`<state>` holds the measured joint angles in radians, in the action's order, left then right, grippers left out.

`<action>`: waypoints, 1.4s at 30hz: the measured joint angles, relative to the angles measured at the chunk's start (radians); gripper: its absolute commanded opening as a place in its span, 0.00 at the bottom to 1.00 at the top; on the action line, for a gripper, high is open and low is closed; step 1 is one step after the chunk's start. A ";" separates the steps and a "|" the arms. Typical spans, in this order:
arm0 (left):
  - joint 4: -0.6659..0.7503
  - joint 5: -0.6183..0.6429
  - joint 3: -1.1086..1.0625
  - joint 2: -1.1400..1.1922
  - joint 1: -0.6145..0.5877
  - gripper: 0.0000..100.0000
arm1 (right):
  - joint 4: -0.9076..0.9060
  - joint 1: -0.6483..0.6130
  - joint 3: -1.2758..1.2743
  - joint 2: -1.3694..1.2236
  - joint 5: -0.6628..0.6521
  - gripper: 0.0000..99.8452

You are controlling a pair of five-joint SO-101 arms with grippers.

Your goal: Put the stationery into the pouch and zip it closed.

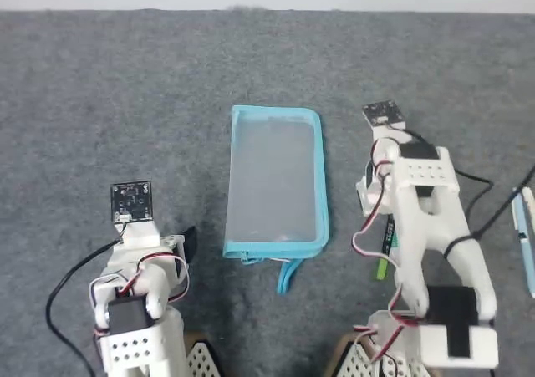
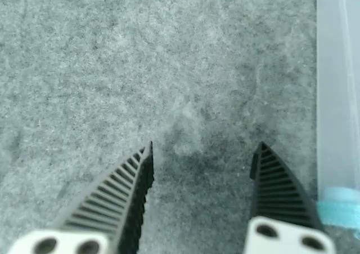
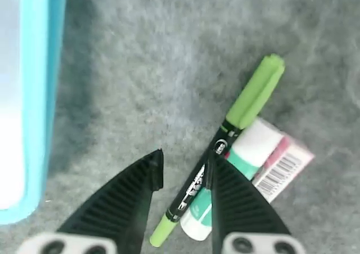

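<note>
Two arms over grey mat (image 1: 100, 101). Between them, flat teal-edged pouch (image 1: 276, 185), seemingly empty. Wide-spread left gripper (image 2: 204, 158) above bare mat just beside pouch. Narrowly parted right gripper (image 3: 184, 172) low over green pen (image 3: 256, 93), pen touching white tube (image 3: 253, 144). Risks: closing off-centre, pinching both or rolling pen away; limp pouch mouth blocking entry unless held. Barcode on pink label (image 3: 284, 161) by tube; barrel print too small to read.

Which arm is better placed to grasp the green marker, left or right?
Right. The right end effector is open just above the green marker. The left end effector is open over bare mat beyond the pouch.
</note>
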<state>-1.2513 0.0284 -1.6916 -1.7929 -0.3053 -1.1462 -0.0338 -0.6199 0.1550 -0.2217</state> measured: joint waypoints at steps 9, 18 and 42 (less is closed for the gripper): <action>0.000 0.000 0.000 0.000 0.000 0.27 | 0.066 0.061 -0.041 -0.028 0.000 0.12; 0.000 0.000 0.000 0.000 0.000 0.27 | 0.124 0.107 -0.041 -0.144 0.000 0.12; 0.000 0.000 0.000 0.000 0.000 0.27 | -0.282 0.252 0.213 0.186 -0.253 0.01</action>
<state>-1.2513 0.0284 -1.6916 -1.7929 -0.3053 -1.4285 0.2179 -0.4066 0.3406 -0.4749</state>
